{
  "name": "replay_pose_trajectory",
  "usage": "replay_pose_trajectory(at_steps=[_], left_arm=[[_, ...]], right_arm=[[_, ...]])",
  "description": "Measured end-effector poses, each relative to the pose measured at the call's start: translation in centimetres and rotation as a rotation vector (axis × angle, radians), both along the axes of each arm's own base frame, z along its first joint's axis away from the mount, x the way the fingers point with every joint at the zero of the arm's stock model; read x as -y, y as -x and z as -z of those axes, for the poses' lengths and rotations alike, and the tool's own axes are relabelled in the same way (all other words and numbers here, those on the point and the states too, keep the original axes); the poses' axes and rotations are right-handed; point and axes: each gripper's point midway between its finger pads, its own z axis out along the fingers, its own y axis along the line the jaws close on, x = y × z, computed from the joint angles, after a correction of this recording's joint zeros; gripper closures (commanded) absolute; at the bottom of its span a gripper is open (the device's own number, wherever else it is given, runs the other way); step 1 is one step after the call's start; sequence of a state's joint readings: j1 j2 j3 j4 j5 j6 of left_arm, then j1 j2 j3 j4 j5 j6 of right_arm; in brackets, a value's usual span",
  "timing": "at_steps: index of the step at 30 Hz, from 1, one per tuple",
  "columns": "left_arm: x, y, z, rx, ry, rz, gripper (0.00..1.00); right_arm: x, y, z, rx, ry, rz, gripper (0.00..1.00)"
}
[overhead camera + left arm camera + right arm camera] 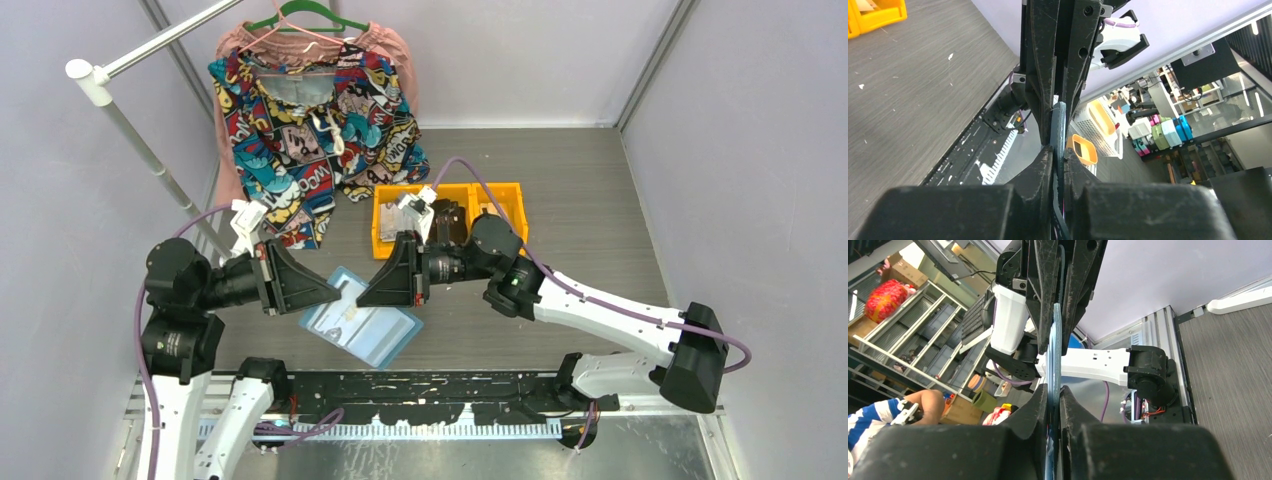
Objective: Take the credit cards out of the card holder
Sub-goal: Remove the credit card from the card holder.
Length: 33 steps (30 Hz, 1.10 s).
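The card holder (362,325) is spread open between my two grippers above the table, its light-blue inner side and clear sleeves facing up. A pale credit card (347,314) shows faintly inside a sleeve. My left gripper (336,292) is shut on the holder's left edge. My right gripper (360,298) is shut on its upper right edge. The two sets of fingertips nearly meet. In the left wrist view the holder (1058,122) runs edge-on between my fingers (1058,152). The right wrist view shows the same thin blue edge (1054,345) pinched at my gripper (1052,390).
Orange plastic bins (500,205) stand behind the right gripper. Comic-print shorts hang on a pink hanger from a white rack pole (140,140) at the back left. Grey walls close in the table on both sides.
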<state>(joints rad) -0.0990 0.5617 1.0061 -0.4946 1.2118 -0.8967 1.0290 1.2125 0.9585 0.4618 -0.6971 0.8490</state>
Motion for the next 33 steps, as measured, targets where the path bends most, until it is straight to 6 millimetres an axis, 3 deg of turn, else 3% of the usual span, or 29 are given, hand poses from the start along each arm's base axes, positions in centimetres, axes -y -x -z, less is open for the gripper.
replay_pose_trajectory(at_steps=[8, 22, 28, 33], left_arm=[[0.1, -0.6, 0.1, -0.067, 0.019, -0.021, 0.74], [-0.1, -1.7, 1.5, -0.062, -0.006, -0.081, 0.87], [-0.2, -1.7, 2.1, -0.037, -0.034, -0.087, 0.70], [-0.2, -1.4, 2.4, -0.023, -0.044, -0.066, 0.70]], right_arm=[[0.1, 0.0, 0.6, 0.000, 0.006, 0.005, 0.99], [0.1, 0.1, 1.6, -0.023, 0.053, 0.000, 0.99], [0.0, 0.2, 2.1, -0.031, 0.072, -0.004, 0.99], [0.0, 0.3, 2.2, -0.028, 0.073, -0.012, 0.99]])
